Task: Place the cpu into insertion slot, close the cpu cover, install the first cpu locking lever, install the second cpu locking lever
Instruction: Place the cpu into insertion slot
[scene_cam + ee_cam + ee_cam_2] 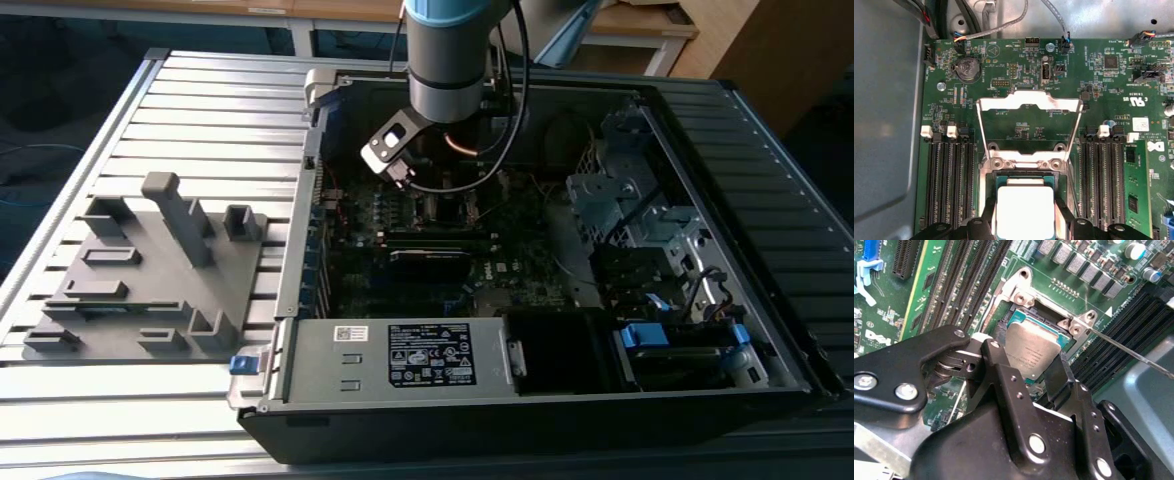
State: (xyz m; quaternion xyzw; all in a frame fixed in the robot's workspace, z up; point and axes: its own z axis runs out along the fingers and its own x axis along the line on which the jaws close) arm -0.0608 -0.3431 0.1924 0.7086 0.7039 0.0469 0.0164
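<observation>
The cpu is a small flat square with a pale, dull silver face on a thin green-edged base. The face bears a few faint lines of print, too small to make out. Being square, it has no long axis. It lies flat, face up toward both wrist cameras, over the insertion slot, whose dark recess and silvery rim show just beyond the chip's far edge. I cannot tell whether it is fully seated.

The end effector is closed on the cpu, with its black fingers pressed against two opposite edges and the chip between them.

Just past the fingertips, on the far side of the slot, the cpu cover stands swung up and open. It is a silvery frame with a cut-out middle, hinged at the slot's edge. A thin metal locking lever runs out from a corner of the slot, away from the end effector, and is not latched.

Long black memory slots flank the end effector on both sides of the green motherboard. A round coin battery sits further out, beyond the cover.

In the exterior view the arm reaches down into the open computer case, which lies on a slatted metal table. A white printed label sits on the case's near box, and a grey plastic fixture stands beside the case, well apart from the end effector.
</observation>
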